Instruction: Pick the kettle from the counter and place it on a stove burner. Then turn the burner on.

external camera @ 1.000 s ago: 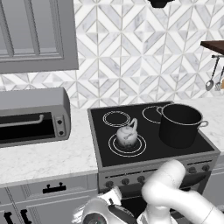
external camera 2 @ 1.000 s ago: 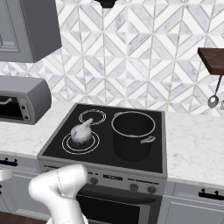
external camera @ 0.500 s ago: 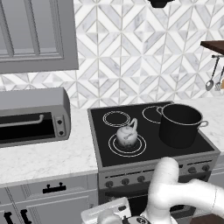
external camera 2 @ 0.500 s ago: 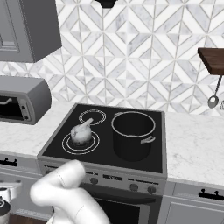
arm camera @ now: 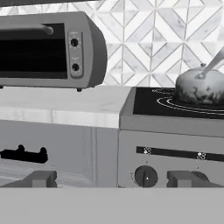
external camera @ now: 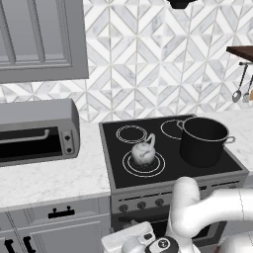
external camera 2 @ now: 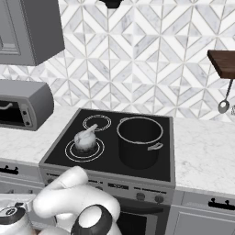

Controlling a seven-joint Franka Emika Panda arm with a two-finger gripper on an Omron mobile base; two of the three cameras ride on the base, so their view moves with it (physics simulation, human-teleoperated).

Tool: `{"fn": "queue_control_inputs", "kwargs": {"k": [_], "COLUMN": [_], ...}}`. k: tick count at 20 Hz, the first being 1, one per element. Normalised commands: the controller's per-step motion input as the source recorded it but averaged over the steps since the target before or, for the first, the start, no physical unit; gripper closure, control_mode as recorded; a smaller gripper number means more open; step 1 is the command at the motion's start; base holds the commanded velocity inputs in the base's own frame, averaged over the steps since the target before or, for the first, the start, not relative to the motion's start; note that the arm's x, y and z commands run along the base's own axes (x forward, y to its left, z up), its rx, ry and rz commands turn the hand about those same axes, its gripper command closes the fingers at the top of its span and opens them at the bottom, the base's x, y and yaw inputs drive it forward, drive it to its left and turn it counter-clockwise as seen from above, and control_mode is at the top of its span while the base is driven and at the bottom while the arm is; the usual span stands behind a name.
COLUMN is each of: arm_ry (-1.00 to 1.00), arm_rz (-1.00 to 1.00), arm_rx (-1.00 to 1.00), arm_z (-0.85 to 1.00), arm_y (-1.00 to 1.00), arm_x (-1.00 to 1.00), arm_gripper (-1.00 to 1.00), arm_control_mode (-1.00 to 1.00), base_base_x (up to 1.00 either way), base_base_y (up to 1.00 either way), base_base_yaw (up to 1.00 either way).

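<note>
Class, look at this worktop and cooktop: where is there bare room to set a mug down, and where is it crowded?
Free: the counter between the toaster oven and the cooktop, and the counter stretch right of the cooktop. Also the small back-left ring. Crowded: the kettle fills the stove burner, and the pot takes the cooktop's right side.

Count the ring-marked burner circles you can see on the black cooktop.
3: front left under the kettle, rear left, rear right partly behind the black pot. The pot may hide a fourth.

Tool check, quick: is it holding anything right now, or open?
Tool: open, holding nothing; it faces a stove knob below the kettle.
</note>
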Motion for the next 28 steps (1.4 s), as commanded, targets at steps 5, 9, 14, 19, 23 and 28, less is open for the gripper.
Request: {"fn": "queue_control_inputs", "kwargs": {"k": [5,9,14,19,23,28], "arm_ry": [-0.18,-0.16,-0.15,-0.02,-0.02,-0.01], "arm_rz": [-0.04,-0.01,-0.03,0.0,0.0,-0.02], "arm_rx": [0.0,0.0,0.0,0.03,0.16,0.17], "arm_z": [-0.2,-0.19,-0.11,-0.01,0.0,0.0], "arm_y": [-0.01,0.0,0.0,-0.26,-0.57,-0.52], "arm_x": [0.24,0.2,0.23,0.12,0.11,0.25], "arm_gripper": [-1.0,-1.0,-1.0,-1.0,-1.0,-1.0], "arm_control_mode": [-1.0,-1.0,-1.0,-1.0,-1.0,-1.0], "base_base_x": [0.0,0.0,0.0,0.0,0.0,0.0], "base_base_y": [0.0,0.0,0.0,0.0,0.0,0.0], "base_base_yaw": [0.0,0.0,0.0,0.0,0.0,0.0]}}
